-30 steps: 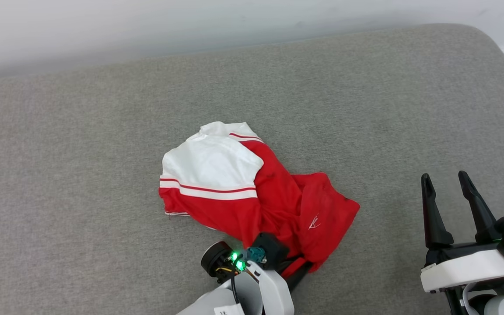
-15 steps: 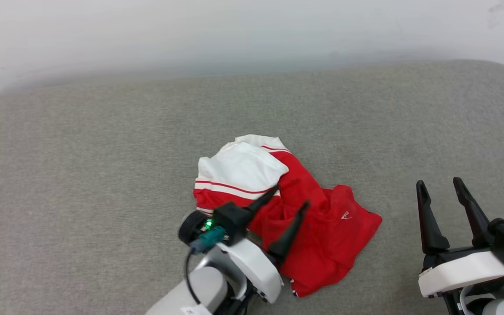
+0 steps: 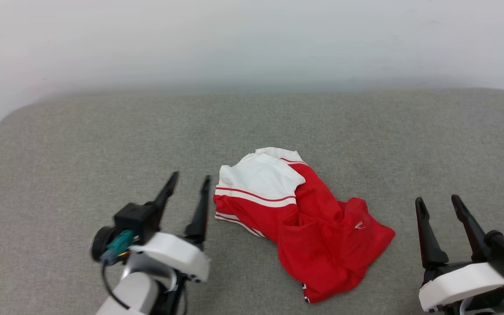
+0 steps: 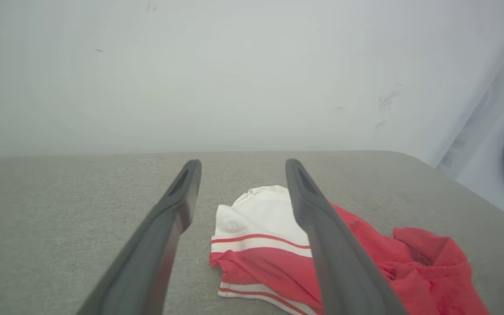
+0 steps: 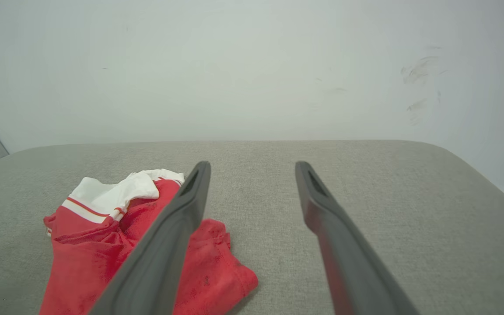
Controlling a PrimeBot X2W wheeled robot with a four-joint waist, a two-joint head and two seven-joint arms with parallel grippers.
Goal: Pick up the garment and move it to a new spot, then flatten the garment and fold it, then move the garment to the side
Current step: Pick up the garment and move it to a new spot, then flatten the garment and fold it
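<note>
Now: my left claw has let go and sits spread just left of the garment, crumpled on the grey padded surface. Right claw spread, empty. Relocation likely done; flattening next.

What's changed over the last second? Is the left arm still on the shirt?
No. The left pincer has pulled off the crumpled red short-sleeved jersey T-shirt: it was at the near hem, then open over the cloth, and now stands open left of it, apart. The view itself also shifted. The shirt stays heaped on the grey padded surface; the right pincer stays open and idle.
</note>
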